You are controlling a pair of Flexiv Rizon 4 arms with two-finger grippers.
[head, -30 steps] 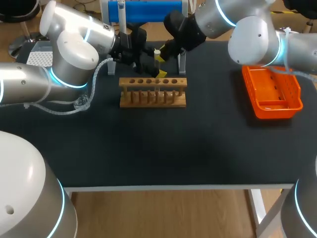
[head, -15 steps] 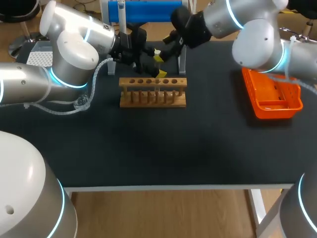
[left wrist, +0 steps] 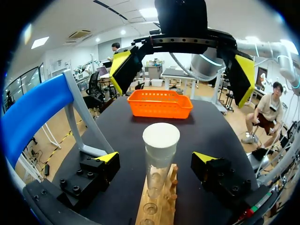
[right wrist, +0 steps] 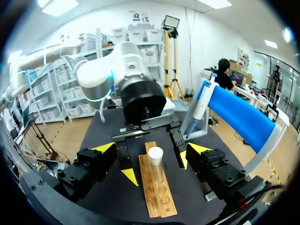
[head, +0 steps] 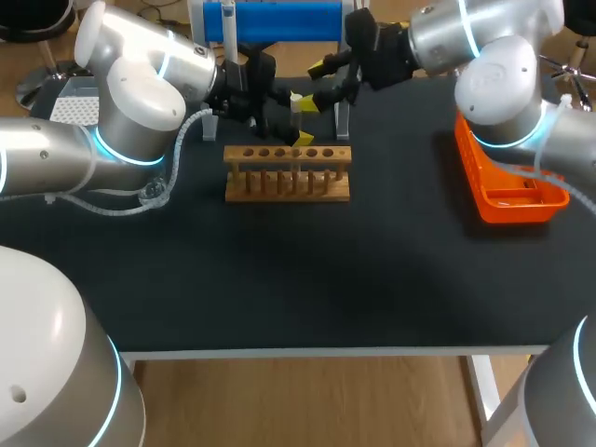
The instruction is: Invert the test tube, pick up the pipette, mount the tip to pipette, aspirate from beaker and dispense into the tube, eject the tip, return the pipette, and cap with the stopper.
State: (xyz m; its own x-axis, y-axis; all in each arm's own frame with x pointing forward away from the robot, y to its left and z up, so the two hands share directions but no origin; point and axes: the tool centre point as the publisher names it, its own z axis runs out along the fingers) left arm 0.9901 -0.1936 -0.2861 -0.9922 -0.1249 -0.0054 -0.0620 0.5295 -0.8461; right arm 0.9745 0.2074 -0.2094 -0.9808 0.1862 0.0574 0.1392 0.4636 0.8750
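Observation:
A clear test tube (head: 296,119) topped with a white stopper (head: 295,98) stands upright in the wooden rack (head: 287,177). My left gripper (head: 291,128) is open, with its fingers on either side of the tube and well clear of it; the left wrist view shows the tube (left wrist: 160,159) in that gap. My right gripper (head: 317,86) hangs open behind and to the right of the stopper, touching nothing. From the right wrist, the tube (right wrist: 155,164) stands ahead of my right gripper (right wrist: 152,150), with the left gripper (right wrist: 154,168) around it.
A blue-topped stand (head: 270,19) rises at the table's back edge, just behind both grippers. An orange basket (head: 510,172) sits at the right. The rack's other holes hold nothing.
My right gripper has opened and drawn back up and to the right, off the tube's top. The white stopper stays on the tube. The left arm has not moved.

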